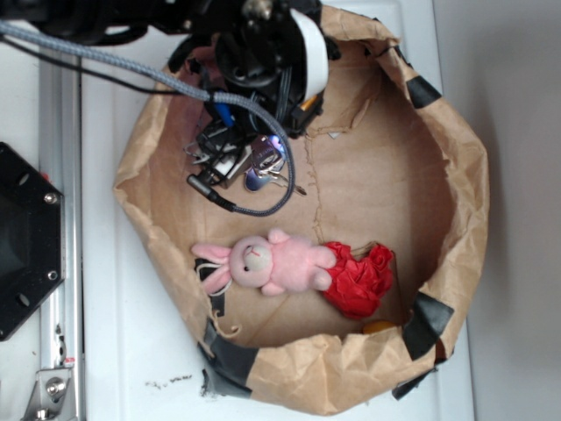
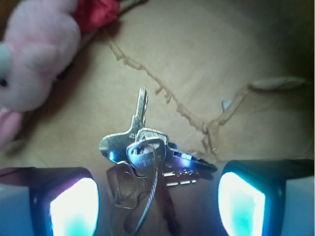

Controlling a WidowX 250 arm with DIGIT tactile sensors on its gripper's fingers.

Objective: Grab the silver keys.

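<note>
A: Status: gripper [image 2: 157, 196] is over the silver keys [image 2: 147, 162], fingers [image 2: 74, 206] spread wide apart, nothing clamped. Wrist cam puts the bunch between the two pads, lying flat on the paper floor.

B: Keys' location overall?

A: Ext. cam: keys [image 1: 261, 168] sit in the upper-left part of the brown paper bag [image 1: 456, 175], under the arm. Pink bunny [image 1: 263, 263] and red cloth [image 1: 361, 279] lie well apart from them, lower down.

B: Risks?

A: Judgement only: keys are thin, flat, fanned on wire rings. If the close comes too high, pads prob. skate over and miss. If it catches one key only, the rest swing and may slip. Loose, torn paper floor could get pinched w/ them.

B: View differences?

A: Wrist shows pad gap and key fan clearly, one key pointing away from the gripper. Ext. hides the fingertips behind arm and cable, but shows bag walls and the whole layout. Height above the keys: can't tell from either.
</note>
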